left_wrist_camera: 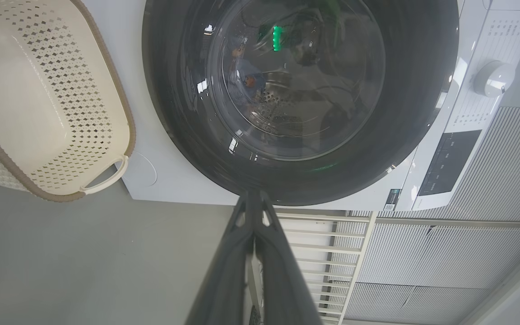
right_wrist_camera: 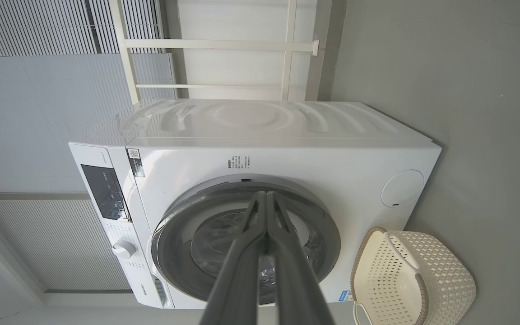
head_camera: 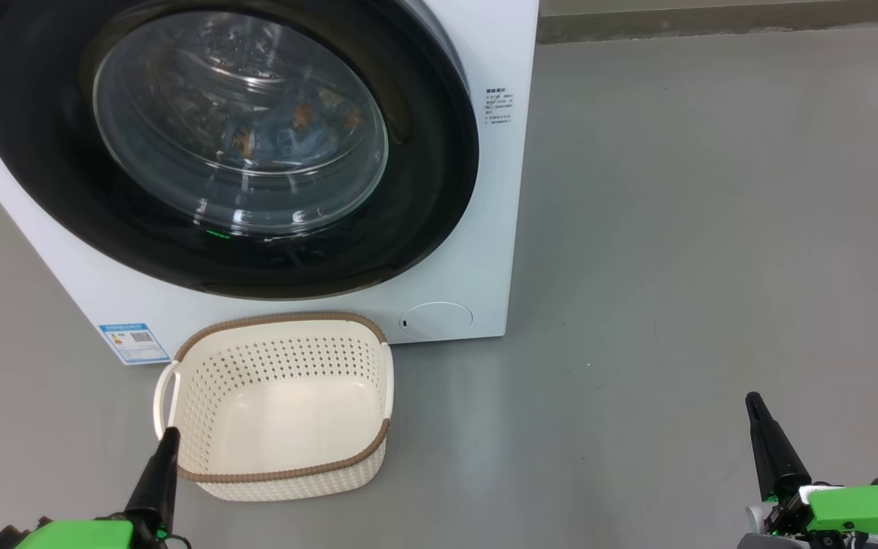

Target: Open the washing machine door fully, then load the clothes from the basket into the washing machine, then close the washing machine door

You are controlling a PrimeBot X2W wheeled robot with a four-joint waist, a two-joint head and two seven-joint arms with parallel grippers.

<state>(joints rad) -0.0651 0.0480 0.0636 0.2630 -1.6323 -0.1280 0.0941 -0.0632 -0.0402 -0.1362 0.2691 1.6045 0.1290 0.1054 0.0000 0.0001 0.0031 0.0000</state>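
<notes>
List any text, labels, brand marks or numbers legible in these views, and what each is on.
Nothing can be quoted: all print is too small or blurred.
Blue label, low on the washer front: unreadable.
Print block beside the door: unreadable.
Control panel markings: unreadable.
Print around the dial: unreadable.
Sticker by the panel: unreadable.

Glossy black washing machine door (head_camera: 43,191); matt perforated plastic basket (head_camera: 286,473).
</notes>
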